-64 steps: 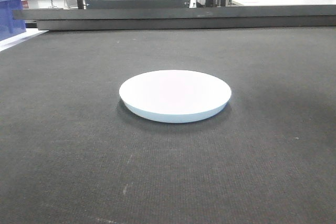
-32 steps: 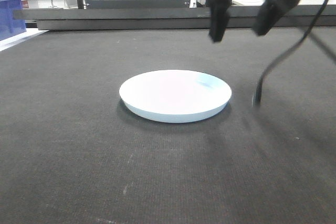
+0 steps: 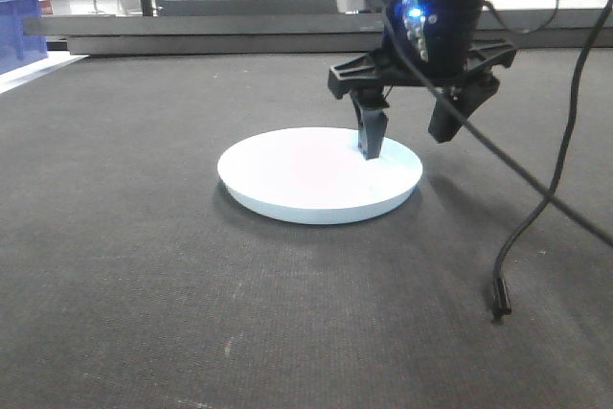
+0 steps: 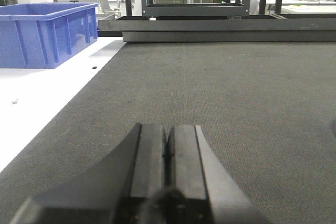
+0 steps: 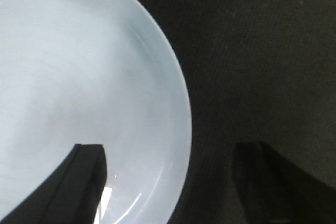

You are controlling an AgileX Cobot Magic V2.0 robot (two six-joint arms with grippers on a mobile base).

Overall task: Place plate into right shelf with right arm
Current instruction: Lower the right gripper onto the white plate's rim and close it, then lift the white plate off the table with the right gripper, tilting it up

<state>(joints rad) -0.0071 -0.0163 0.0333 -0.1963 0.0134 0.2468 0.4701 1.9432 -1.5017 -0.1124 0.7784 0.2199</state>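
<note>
The white plate (image 3: 319,175) lies flat on the dark mat in the front view. My right gripper (image 3: 412,136) is open and hangs low over the plate's right rim, one finger (image 3: 372,134) inside the plate and the other (image 3: 448,120) outside it to the right. From the right wrist, the plate (image 5: 84,93) fills the left side, and the right gripper (image 5: 173,182) straddles its rim with nothing held. My left gripper (image 4: 169,142) is shut and empty, well above the mat, away from the plate. The right shelf is out of view.
A black cable (image 3: 536,208) trails from the right arm down to the mat at the plate's right. A blue bin (image 4: 44,32) stands on a white surface at the left. A dark raised ledge (image 3: 316,34) runs along the mat's far edge.
The right arm came into view from above and dropped down to the plate's right rim. Its fingers now straddle that rim. The plate has not moved.
</note>
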